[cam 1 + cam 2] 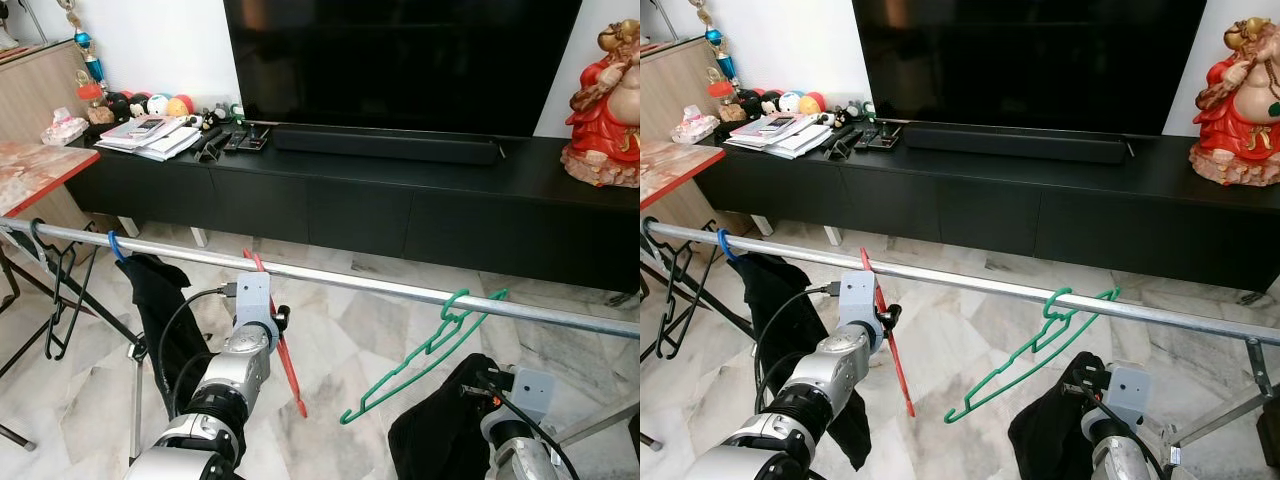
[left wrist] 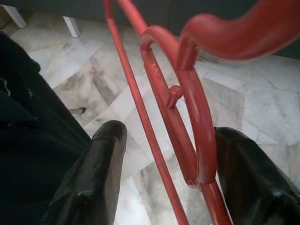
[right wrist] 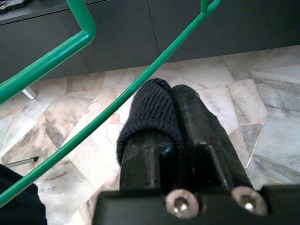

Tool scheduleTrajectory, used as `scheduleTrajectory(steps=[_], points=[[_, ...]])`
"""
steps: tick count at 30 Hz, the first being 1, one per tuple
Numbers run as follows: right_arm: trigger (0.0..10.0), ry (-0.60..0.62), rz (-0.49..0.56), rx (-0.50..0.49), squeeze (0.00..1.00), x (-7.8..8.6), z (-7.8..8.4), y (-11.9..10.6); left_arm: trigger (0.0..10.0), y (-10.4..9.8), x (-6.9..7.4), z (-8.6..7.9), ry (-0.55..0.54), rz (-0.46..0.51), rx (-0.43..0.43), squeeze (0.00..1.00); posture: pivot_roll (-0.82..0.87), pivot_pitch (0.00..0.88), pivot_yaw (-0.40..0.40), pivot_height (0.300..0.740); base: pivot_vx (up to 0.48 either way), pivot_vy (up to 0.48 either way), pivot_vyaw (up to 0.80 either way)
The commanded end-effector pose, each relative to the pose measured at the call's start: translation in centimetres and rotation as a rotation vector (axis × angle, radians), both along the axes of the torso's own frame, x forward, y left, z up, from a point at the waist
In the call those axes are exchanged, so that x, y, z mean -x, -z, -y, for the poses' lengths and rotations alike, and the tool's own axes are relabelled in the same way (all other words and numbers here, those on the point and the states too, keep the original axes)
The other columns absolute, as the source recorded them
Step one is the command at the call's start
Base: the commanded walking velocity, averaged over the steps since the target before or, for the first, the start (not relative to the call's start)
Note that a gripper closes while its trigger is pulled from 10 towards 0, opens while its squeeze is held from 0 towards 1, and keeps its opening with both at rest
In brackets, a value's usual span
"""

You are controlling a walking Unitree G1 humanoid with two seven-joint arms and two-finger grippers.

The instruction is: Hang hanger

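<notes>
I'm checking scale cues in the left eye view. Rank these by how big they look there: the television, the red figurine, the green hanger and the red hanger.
1. Television, by far.
2. Green hanger.
3. Red figurine.
4. Red hanger, seen nearly edge-on.

Green hanger and figurine look close; the hanger is nearer the camera, so that order is unsure.

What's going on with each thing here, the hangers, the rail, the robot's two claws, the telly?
Red hanger: hooked on the rail, between the left tool's open fingers.
Green hanger: hooked on the rail, tilted, free.
Black hangers: hanging at the rail's far left.
Rail: level, bearing all hangers.
Left tool: open.
Right tool: shut on dark cloth.
TV: off.
</notes>
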State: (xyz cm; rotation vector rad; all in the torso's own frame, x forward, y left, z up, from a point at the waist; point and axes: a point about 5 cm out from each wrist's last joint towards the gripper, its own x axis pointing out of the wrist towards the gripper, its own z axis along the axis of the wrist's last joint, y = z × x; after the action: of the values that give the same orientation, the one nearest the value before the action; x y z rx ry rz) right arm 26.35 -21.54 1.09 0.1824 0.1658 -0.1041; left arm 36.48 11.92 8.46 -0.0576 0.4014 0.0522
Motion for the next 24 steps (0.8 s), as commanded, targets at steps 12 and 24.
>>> scheduleTrajectory(steps=[12, 24], points=[[10.0, -0.008, 0.028, 0.004, 0.00, -0.18, -0.30, -0.28, 0.0, -0.15, -0.13, 0.45, 0.034, 0.020, -0.010, 0.00, -0.09, 0.000, 0.060, 0.740, 0.000, 0.000, 0.00], [10.0, -0.002, 0.028, 0.003, 0.00, -0.24, -0.23, -0.33, 0.0, -0.30, -0.18, 0.73, 0.067, 0.037, 0.002, 0.00, -0.09, 0.013, 0.056, 0.740, 0.000, 0.000, 0.00]])
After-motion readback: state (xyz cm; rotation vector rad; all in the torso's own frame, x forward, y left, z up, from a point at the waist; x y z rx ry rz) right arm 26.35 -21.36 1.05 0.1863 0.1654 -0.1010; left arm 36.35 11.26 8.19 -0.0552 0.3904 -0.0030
